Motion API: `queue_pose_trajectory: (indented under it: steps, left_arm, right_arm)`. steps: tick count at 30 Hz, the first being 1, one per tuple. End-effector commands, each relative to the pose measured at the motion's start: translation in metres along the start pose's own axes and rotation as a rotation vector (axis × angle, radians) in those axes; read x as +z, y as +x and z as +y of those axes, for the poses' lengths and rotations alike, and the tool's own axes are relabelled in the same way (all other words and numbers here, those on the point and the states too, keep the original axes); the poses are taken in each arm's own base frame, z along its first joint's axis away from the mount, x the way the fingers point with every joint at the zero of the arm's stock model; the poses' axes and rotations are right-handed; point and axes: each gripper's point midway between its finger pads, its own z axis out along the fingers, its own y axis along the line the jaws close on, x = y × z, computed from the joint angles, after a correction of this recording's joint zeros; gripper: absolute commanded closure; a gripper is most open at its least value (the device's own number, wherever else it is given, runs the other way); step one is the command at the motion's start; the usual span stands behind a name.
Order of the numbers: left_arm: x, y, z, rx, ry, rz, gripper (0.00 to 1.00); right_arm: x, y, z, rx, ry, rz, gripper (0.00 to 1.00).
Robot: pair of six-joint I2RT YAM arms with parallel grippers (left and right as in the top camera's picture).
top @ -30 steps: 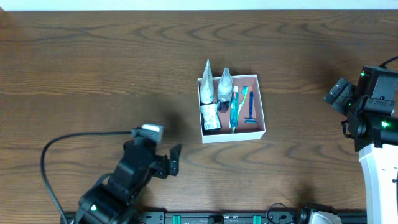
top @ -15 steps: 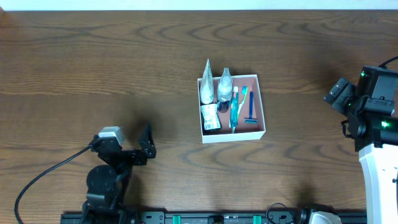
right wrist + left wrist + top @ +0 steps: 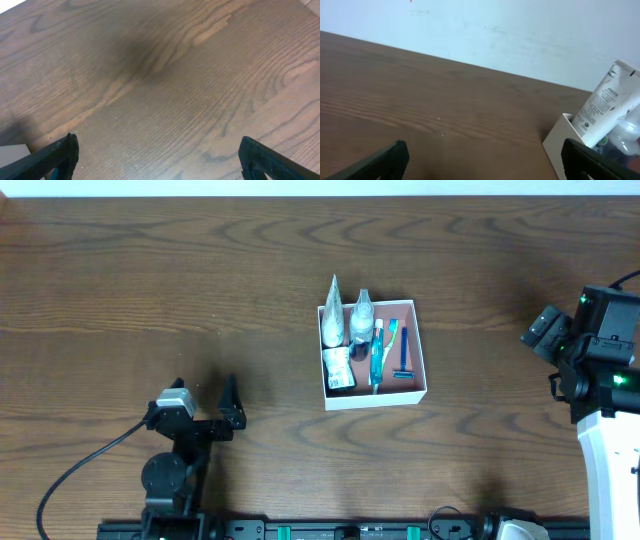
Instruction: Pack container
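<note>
Container point(image 3: 380, 399) on worktop point(image 3: 150, 280), ahead-right of left jaws, left of right jaws, well apart from both; jaws wide open, empty, either side; looks light, thin-walled, crushable; wants gentle pinch over a bare side wall.

container point(image 3: 561, 141): cut by bottom edge, left wrist view | right arm point(image 3: 605, 375): cut by right edge, overhead
</note>
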Motion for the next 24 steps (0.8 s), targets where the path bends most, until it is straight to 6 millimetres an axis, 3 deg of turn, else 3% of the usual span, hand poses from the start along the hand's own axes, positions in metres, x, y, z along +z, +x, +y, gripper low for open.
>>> queue_pose_trajectory:
  steps: [1, 6, 9, 24]
  left_arm:
    - [-0.002, -0.001, -0.001, 0.03, 0.015, -0.042, 0.02]
    - [-0.003, 0.008, 0.001, 0.036, 0.01, -0.013, 0.02]
    - [-0.003, 0.026, 0.005, 0.037, -0.005, 0.061, 0.02]
    - [-0.003, 0.025, 0.005, 0.071, -0.006, 0.057, 0.02]
  right_arm:
    - [-0.001, -0.003, -0.005, 0.009, 0.017, -0.009, 0.01]
    - [-0.001, -0.003, -0.005, 0.009, 0.017, -0.009, 0.01]
    - [-0.001, -0.003, -0.005, 0.009, 0.017, -0.009, 0.01]
    - [-0.001, -0.003, -0.005, 0.009, 0.017, -0.009, 0.01]
